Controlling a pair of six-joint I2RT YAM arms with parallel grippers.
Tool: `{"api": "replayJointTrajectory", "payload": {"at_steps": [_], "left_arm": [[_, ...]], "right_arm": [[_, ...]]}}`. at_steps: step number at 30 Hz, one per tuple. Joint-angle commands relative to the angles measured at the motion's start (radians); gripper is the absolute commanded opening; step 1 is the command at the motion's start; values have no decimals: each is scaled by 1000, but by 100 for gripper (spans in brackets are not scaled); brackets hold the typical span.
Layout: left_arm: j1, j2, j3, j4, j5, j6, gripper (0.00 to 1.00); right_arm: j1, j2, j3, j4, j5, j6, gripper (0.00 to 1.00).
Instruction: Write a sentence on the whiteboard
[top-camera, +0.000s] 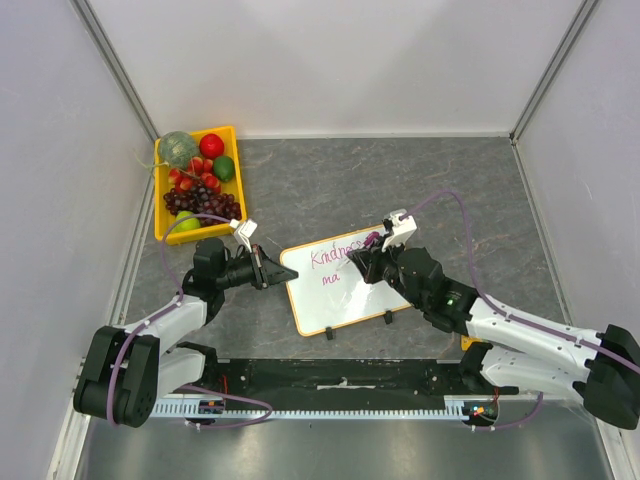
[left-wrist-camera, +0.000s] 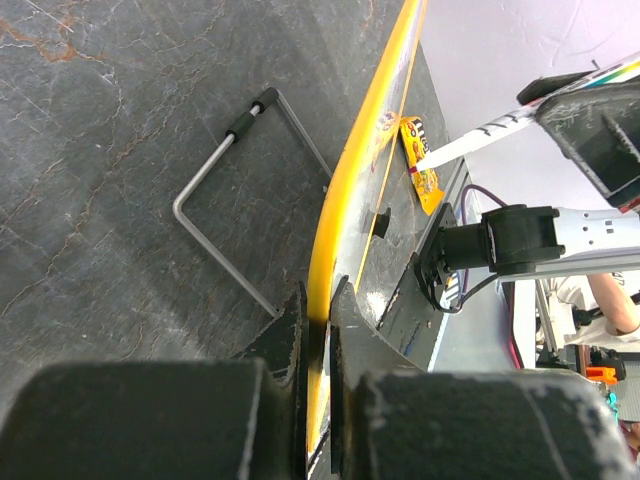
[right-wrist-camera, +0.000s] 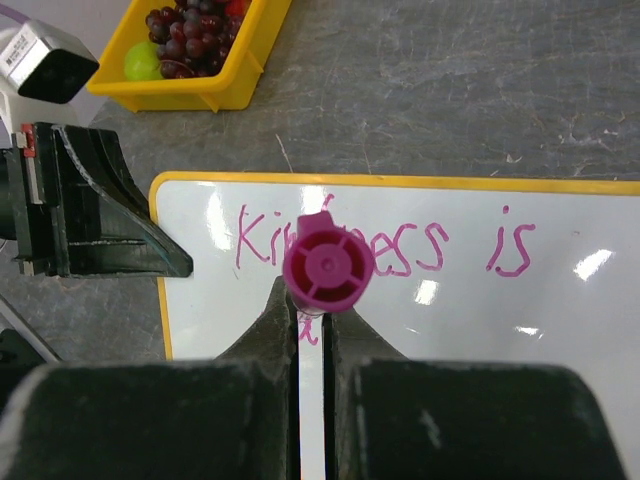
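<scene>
From above: the whiteboard (top-camera: 345, 300) lies mid-table on the grey marbled tabletop (top-camera: 420, 180), with white walls (top-camera: 350, 60) around it. The sentence (top-camera: 335, 256) reads "Kindness" and "ma" here, so I judge "magic." unfinished.

Left wrist: my left gripper (left-wrist-camera: 318, 312) pinches the board's edge.

Right wrist: "Kindness is" shows partly — my right gripper (right-wrist-camera: 310, 318) is clamped on the pink marker (right-wrist-camera: 328, 265).
</scene>
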Motion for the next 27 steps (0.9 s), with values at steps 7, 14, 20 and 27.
{"api": "replayJointTrajectory", "payload": {"at_steps": [7, 14, 20, 27], "left_arm": [[-8, 20, -7, -105, -101, 84, 2], [-8, 25, -9, -104, -101, 84, 2], [-8, 26, -7, -104, -100, 84, 2], [-6, 26, -7, -104, -101, 84, 2]], "right_arm": [[-6, 10, 40, -14, 55, -24, 0], [-6, 22, 17, -18, 72, -21, 0], [-4, 30, 6, -17, 91, -17, 0], [-6, 28, -9, -17, 106, -14, 0]]}}
